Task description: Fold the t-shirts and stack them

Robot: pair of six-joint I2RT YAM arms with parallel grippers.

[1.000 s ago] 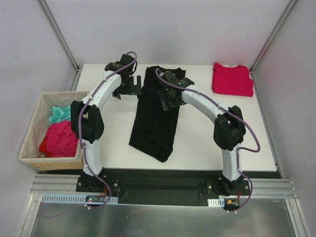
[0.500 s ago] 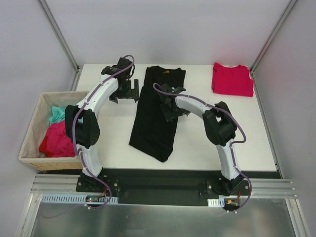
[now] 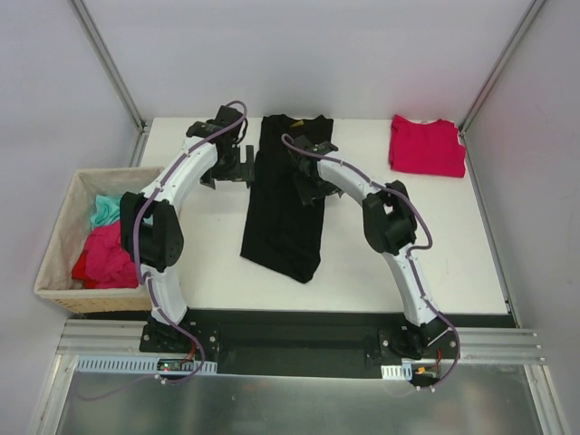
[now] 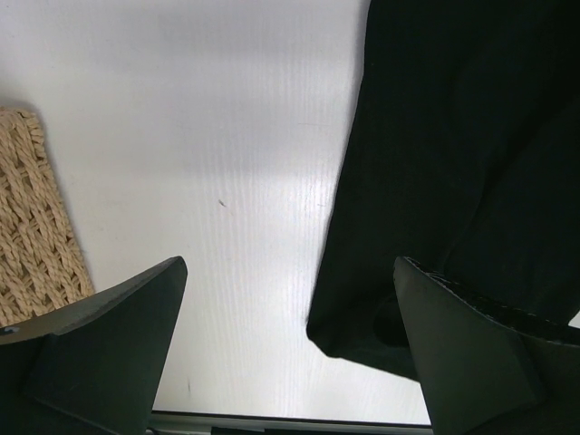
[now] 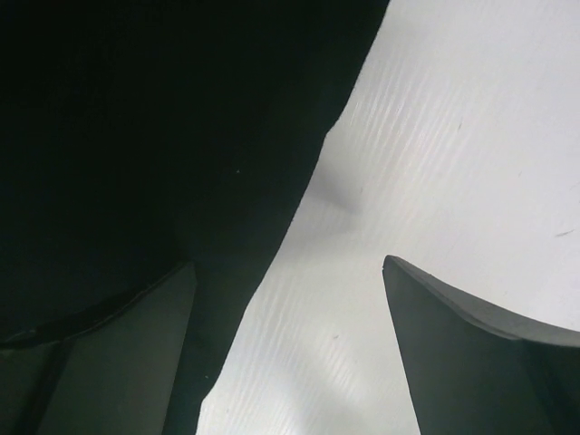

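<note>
Left gripper (image 4: pixel 288 272), jaws spread wide and empty, hangs over bare table (image 3: pixel 408 245). The black t-shirt (image 3: pixel 285 217) lies just beside it at three o'clock. Right gripper (image 5: pixel 290 267), also open and empty, straddles the shirt's right edge, perhaps touching cloth. The shirt's long axis runs twelve to six. The folded red t-shirt (image 3: pixel 428 145) sits well apart at two o'clock.

Under the left gripper (image 4: pixel 288 267), whose fingers (image 4: pixel 100 353) look like matt dark plastic, the white table (image 4: pixel 245 163) is smooth, finely ribbed and faintly glossy, flanked by the black t-shirt (image 4: pixel 453 136) of matt cloth and the basket (image 4: pixel 32 227) of rough tan weave.
</note>
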